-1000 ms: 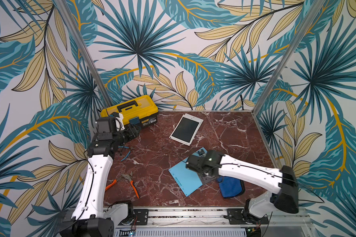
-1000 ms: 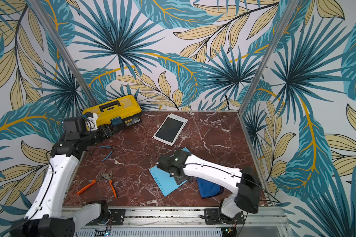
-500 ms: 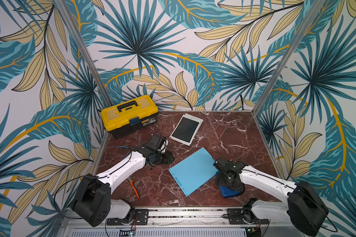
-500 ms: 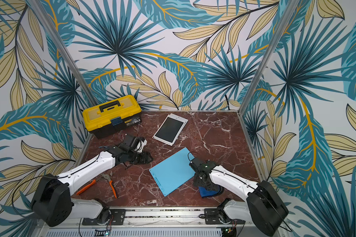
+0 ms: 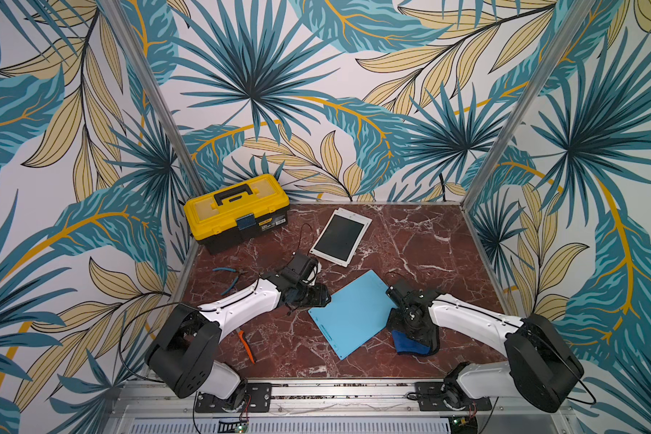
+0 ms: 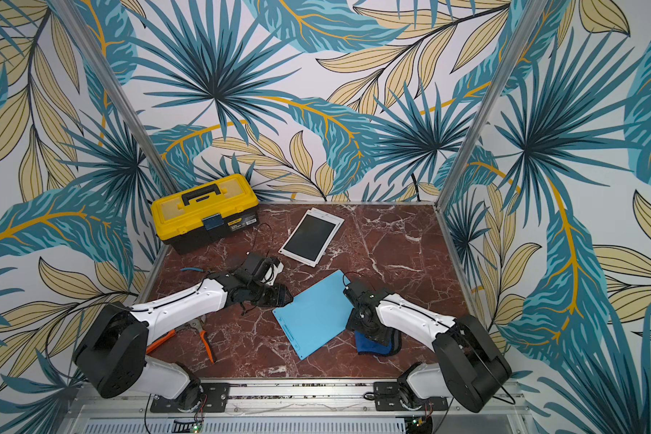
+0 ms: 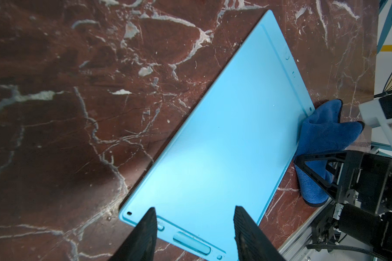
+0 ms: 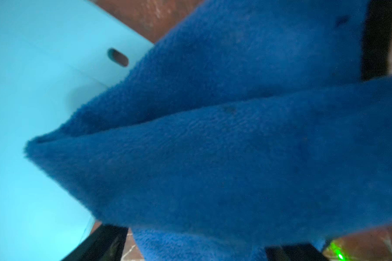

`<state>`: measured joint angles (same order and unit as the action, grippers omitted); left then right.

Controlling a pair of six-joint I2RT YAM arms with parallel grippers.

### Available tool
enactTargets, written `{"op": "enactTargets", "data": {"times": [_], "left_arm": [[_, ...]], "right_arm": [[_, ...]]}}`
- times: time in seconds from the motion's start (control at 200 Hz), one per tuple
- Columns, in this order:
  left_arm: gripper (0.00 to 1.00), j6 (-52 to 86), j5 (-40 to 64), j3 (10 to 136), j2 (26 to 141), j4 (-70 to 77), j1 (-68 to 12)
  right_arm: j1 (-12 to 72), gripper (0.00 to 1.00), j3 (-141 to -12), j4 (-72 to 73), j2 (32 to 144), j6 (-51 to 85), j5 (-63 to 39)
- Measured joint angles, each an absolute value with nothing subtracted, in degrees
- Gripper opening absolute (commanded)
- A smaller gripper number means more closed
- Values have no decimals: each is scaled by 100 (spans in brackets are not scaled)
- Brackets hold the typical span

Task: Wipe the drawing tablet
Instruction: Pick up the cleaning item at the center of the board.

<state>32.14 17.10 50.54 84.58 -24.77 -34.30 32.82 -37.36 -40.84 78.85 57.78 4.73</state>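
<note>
Left wrist view: the left pincer [image 7: 195, 209] is standing about half spread and gripping nothing. Its two black fingers [image 7: 145, 235] are poised over the near edge of the drawing tablet [image 7: 224, 140]. The tablet is lying flat on the red marble table [image 7: 54, 113], pale blue face up, stretching away ahead of this pincer. Whether the fingertips are touching it I cannot tell.

I am seeing the tablet [image 5: 348, 313] [image 6: 312, 313] in both top views, lying between the two pincers. The left pincer is at one corner and the right pincer [image 5: 410, 330] is just off the opposite side.

The right pincer is pointing down onto a dark blue cloth [image 5: 414, 347], jaws spread wide and straddling the bunched fabric. I am not seeing them closed on it, and I cannot tell whether the fingers are pressing the cloth [image 7: 321, 135]. In the right wrist view one fold of the cloth [image 8: 213, 146] is overlapping a corner of the tablet [image 8: 32, 90] (that lens is nearly filled with blue pile, and blurred).

Beyond the left pincer, well apart, a white tablet [image 5: 341, 236] with a dark screen is lying flat. A yellow toolbox [image 5: 237, 210] is sitting farther off, lid shut. Blue-handled pliers [image 5: 230, 280] are lying beside the left arm. Orange-handled pliers [image 6: 203, 338] are lying behind the left pincer, partly under that arm.
</note>
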Motion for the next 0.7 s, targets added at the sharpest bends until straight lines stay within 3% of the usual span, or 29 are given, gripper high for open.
{"op": "enactTargets", "data": {"times": [0.215, 0.461, 0.701], "left_arm": [[56, 3175, 1715, 5054, 8499, -2449, -3420], [56, 3151, 1717, 5061, 8530, -2418, -3406], [56, 3151, 1737, 5063, 8560, -2416, -3404]], "right_arm": [[3489, 89, -3583, -3927, 7474, 6047, 517], [3647, 92, -3870, -4545, 6101, 6191, 718], [3607, 94, -3913, -4751, 6757, 6160, 1000]]}}
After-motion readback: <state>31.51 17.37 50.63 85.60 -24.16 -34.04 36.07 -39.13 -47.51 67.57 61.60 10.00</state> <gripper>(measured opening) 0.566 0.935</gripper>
